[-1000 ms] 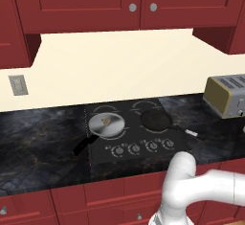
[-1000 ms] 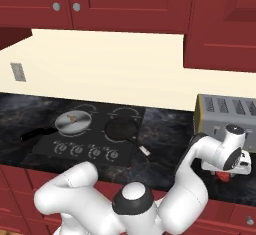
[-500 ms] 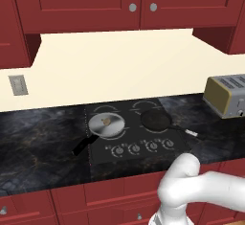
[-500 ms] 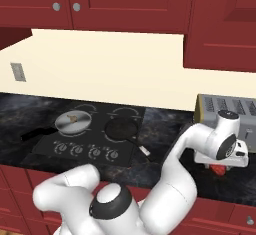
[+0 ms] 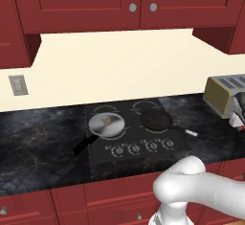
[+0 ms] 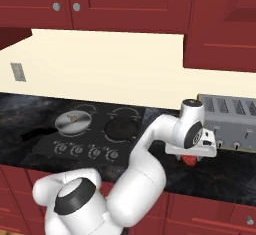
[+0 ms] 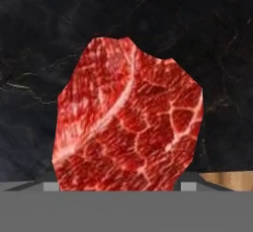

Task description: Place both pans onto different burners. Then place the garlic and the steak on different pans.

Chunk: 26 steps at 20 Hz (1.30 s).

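Hand view is taken up by the steak [image 7: 129, 120], a flat, irregular slab of bright red meat veined with white marbling, held above the dark marbled bench [image 7: 34, 38]. Its long axis runs from the bottom of that frame up to a blunt upper edge near the top centre. The claw is placed directly over it, at the frame's lower edge; its fingertips are seen on either side of the meat, with the steak gripped between them.

In the right base view, the claw [image 6: 192, 155] is seen at right of centre, low over the bench in front of a ribbed steel toaster [image 6: 230, 121], with a sliver of red beneath it.

On the flat black glass cooktop [image 5: 139, 158], the round shiny steel pan [image 5: 106, 125] carries the small tan garlic [image 5: 107, 121], its black handle pointing lower left. The round black pan [image 5: 155, 118] is set beside it, its thin handle pointing lower right.
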Available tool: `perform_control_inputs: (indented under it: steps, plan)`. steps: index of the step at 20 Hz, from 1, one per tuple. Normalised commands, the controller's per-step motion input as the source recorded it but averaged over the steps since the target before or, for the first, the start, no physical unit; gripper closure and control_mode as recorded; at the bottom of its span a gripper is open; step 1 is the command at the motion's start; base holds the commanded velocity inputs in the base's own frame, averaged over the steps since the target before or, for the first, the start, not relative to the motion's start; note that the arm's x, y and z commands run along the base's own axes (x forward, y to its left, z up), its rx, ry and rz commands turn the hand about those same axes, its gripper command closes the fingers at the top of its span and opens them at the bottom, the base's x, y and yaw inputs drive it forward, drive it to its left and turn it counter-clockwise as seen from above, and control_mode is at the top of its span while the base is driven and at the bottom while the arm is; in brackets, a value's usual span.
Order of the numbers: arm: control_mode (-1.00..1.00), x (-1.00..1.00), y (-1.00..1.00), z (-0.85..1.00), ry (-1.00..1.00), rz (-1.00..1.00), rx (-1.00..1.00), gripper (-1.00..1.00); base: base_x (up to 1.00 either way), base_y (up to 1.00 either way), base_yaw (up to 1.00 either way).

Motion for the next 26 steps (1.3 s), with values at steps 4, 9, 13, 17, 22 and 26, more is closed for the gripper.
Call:
perform_control_inputs:
  steps: [4,9,13,17,22,26]
  plan:
    - [-1.00,-0.07,0.76,0.26,-0.10,0.00,0.00,1.00,0.00,0.00,0.00]
    - [-1.00,-0.09,0.70,0.36,-0.17,0.00,0.00,1.00,0.00,0.00,0.00]
    - [-1.00,0.00,0.82,0.29,-0.13,0.00,0.00,1.00,0.00,0.00,0.00]
    - [-1.00,0.04,0.90,0.28,-0.09,0.00,0.00,1.00,0.00,0.00,0.00]
    - [-1.00,0.31,0.89,0.22,-0.02,0.00,0.00,1.00,0.00,0.00,0.00]
    - [-1.00,0.58,0.74,0.06,0.00,0.00,0.00,1.00,0.00,0.00,0.00]
